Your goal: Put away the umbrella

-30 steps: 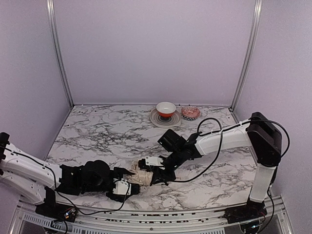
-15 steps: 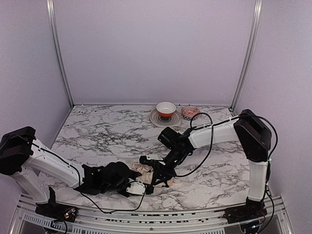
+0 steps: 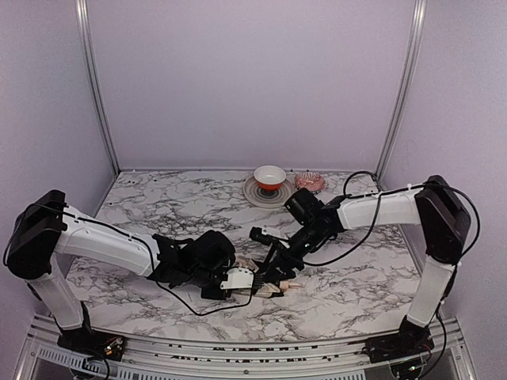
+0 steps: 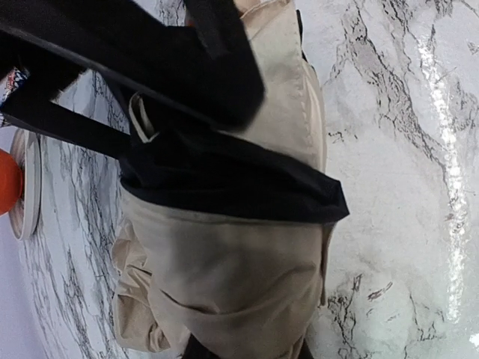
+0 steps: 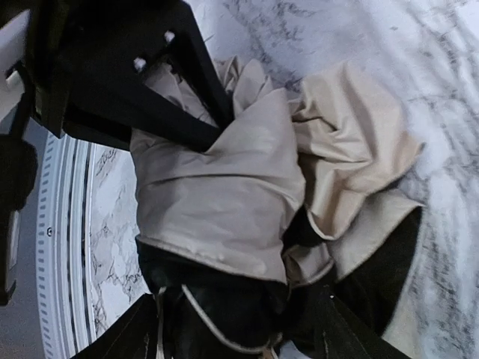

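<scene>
The umbrella lies as a crumpled cream-beige bundle with a black band near the table's front middle, and its tan handle pokes out to the right. My left gripper reaches it from the left. In the left wrist view the umbrella fills the space at the left gripper, whose jaws are shut on the fabric. My right gripper comes down from the right. Its jaws stand open in the right wrist view, straddling the umbrella at the black part.
A red-and-white bowl sits on a grey plate at the back, with a small pink patterned dish beside it. The bowl also shows at the left wrist view's edge. The table's metal front rail runs close in front of the umbrella.
My left gripper has moved right to the umbrella and closed on the fabric. My right gripper has opened and shifted right and back. The umbrella bundle sits further right than before.
</scene>
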You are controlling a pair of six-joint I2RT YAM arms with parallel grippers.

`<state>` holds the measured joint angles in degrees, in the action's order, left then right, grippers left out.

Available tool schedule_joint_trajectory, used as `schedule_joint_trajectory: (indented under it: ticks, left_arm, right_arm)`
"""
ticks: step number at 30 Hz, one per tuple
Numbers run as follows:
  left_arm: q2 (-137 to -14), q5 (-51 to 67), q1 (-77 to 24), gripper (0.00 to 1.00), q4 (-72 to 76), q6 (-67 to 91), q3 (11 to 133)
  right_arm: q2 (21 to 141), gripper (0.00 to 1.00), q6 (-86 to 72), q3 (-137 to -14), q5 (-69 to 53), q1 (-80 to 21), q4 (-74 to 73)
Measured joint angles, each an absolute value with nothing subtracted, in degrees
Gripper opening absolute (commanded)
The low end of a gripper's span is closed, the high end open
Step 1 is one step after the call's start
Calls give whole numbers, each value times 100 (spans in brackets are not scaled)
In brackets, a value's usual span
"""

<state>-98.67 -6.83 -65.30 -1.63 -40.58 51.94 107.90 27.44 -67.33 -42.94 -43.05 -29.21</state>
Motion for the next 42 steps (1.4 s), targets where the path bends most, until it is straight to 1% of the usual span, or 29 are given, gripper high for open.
schedule_joint_trajectory:
  ticks: [4,8,10,12,14,18,21,25,27,31,33,34,35,37,38,39,42]
  left_arm:
    - [-9920,10,-6226,1,-746,-3732,5542]
    - [-10108,674,-5953,3,-1225,-3461,5885]
    - [-10206,978,-5824,5,-1400,-3350,6029]
    - [-10331,1358,-5680,6,-1590,-3262,6195]
    - [-10444,1704,-5548,7,-1763,-3210,6342]
    - [-10667,2303,-5349,8,-2047,-3124,6587]
    - [-10774,2633,-5288,9,-2217,-3098,6687]
    - [-10871,2974,-5282,9,-2473,-3081,6781]
    - [-10901,3085,-5280,10,-2556,-3085,6807]
    - [-10945,3197,-5227,13,-2657,-3081,6836]
    - [-10965,3253,-5201,14,-2692,-3089,6851]
    - [-10969,3275,-5188,15,-2709,-3096,6851]
    - [-10971,3288,-5179,16,-2718,-3096,6853]
    - [-10975,3310,-5177,28,-2729,-3103,6862]
    - [-10975,3312,-5177,37,-2738,-3107,6862]
    - [-10975,3312,-5177,43,-2770,-3098,6860]
    - [-10954,3310,-5168,62,-2867,-3072,6803]
  right_arm:
    - [9561,72,2504,-6060,-3868,-4145,-2097]
    - [8187,72,2416,-5098,-3371,-4165,-1002]
    - [7708,74,2447,-4600,-3129,-4222,-563]
    - [7378,77,2591,-4145,-2845,-4375,-211]
    - [7113,79,2915,-3647,-2414,-4849,174]
    - [7089,83,3629,-2998,-1592,-5961,823]
    - [7446,84,4071,-3026,-980,-6206,1096]
    - [8237,83,4578,-3487,-370,-6300,1160]
    - [8567,80,4722,-3719,-228,-6326,1094]
    - [9061,70,4825,-4128,-187,-6344,611]
    - [9231,68,4807,-4309,-215,-6346,366]
    - [9312,64,4786,-4386,-244,-6346,259]
    - [9395,58,4786,-4462,-276,-6346,167]
    - [9513,40,4803,-4565,-340,-6348,69]
    - [9566,34,4770,-4611,-368,-6348,3]
    - [9616,30,4731,-4654,-405,-6348,-38]
    - [9710,24,4558,-4805,-475,-6340,-128]
